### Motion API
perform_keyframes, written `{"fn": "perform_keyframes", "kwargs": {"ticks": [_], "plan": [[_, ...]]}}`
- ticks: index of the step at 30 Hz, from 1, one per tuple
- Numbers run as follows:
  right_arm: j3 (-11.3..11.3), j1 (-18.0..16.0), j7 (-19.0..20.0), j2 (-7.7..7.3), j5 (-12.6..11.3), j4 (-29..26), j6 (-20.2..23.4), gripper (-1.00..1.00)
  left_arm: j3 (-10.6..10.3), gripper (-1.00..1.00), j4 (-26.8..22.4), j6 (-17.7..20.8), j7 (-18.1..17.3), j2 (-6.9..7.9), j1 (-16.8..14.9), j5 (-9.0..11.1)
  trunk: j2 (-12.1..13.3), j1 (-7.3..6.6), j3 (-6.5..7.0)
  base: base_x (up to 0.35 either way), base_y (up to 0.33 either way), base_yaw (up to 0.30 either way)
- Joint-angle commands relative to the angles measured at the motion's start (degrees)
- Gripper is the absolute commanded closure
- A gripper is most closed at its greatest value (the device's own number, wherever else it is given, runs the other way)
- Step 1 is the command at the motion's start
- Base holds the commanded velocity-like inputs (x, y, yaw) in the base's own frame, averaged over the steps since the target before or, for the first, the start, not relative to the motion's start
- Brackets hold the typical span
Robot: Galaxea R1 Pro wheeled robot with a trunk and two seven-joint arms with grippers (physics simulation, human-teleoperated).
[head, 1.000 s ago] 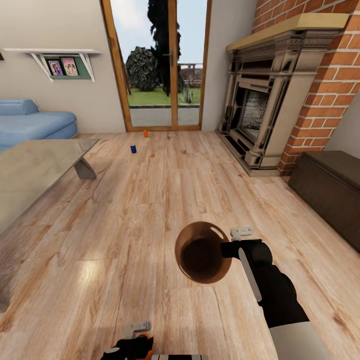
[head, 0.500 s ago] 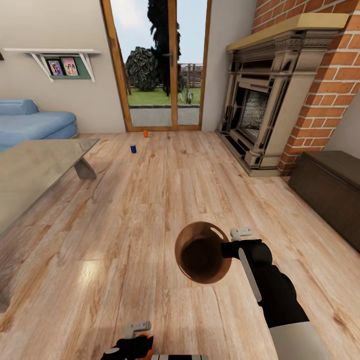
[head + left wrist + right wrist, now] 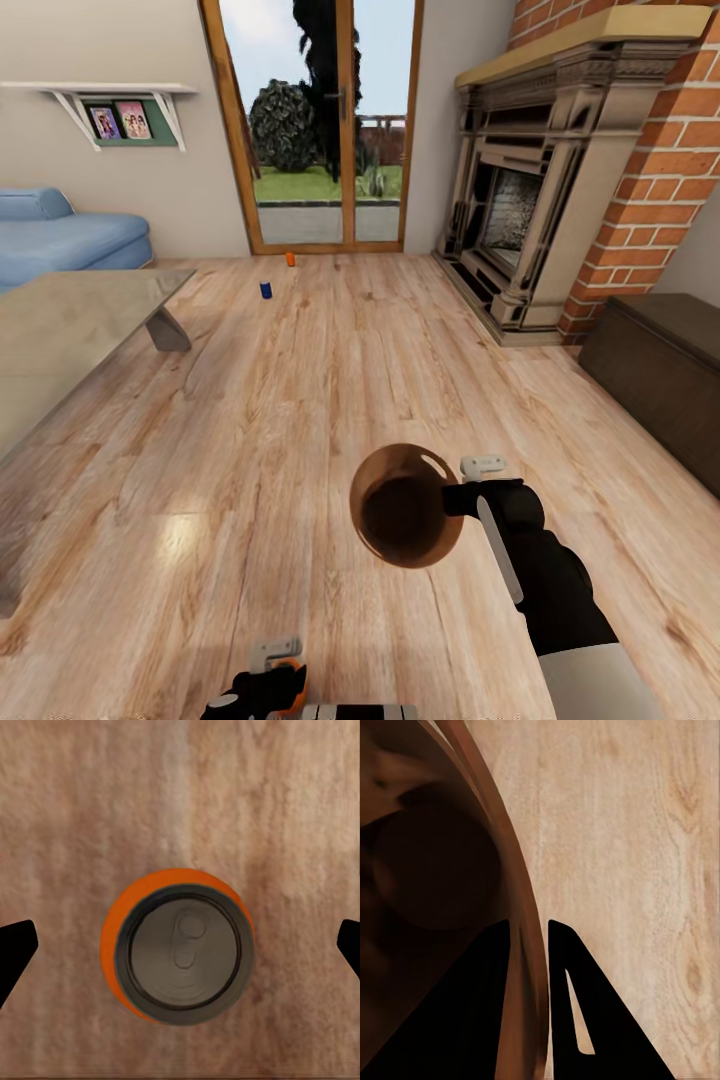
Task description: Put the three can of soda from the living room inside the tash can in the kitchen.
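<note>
The right gripper is pinched on the rim of the tash can, one finger inside the wall and one outside, carrying it empty above the plank floor. The left gripper is open around an orange can; its fingertips sit wide of the can in the wrist view, so I'm not holding it. The dark blue can and another orange one stand far ahead, by the glass doors. A rim grip is thin; any jolt might tilt the bin or slip it free
</note>
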Motion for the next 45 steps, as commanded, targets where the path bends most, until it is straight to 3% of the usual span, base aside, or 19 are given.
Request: {"fn": "perform_keyframes", "kwargs": {"ticks": [1, 8, 27, 35, 45], "plan": [[0.01, -0.03, 0.22, 0.01, -0.71, -0.05, 0.0, 1.0, 0.0, -1.0, 0.0, -0.02, 0.0, -0.02, -0.01, 0.01, -0.02, 0.01, -0.22, 0.0, 0.0, 0.0], [0.01, -0.03, 0.22, 0.01, -0.71, -0.05, 0.0, 1.0, -0.02, -1.0, 0.0, -0.06, 0.0, -0.06, 0.0, -0.02, -0.12, 0.2, -1.77, 0.0, 0.0, 0.0], [0.05, -0.03, 0.23, 0.01, -0.71, -0.05, 0.0, 1.0, -0.03, -1.0, -0.09, -1.42, 0.0, -0.06, -0.06, -0.03, -0.12, 0.2, -1.77, 0.0, 0.0, 0.0], [2.6, -0.03, 0.22, 0.01, -0.74, 0.09, 0.0, 1.0, -0.03, -1.0, -0.15, -2.34, 0.0, -0.09, -0.14, -0.03, -0.21, 0.38, -3.32, 0.0, 0.0, 0.0], [2.9, -0.03, 0.18, 0.01, -0.71, 0.12, 0.0, 1.0, -0.11, -1.0, -0.26, -2.65, 0.0, -0.11, -0.53, -0.06, -0.21, 0.38, -3.32, 0.0, 0.0, 0.0]]}}
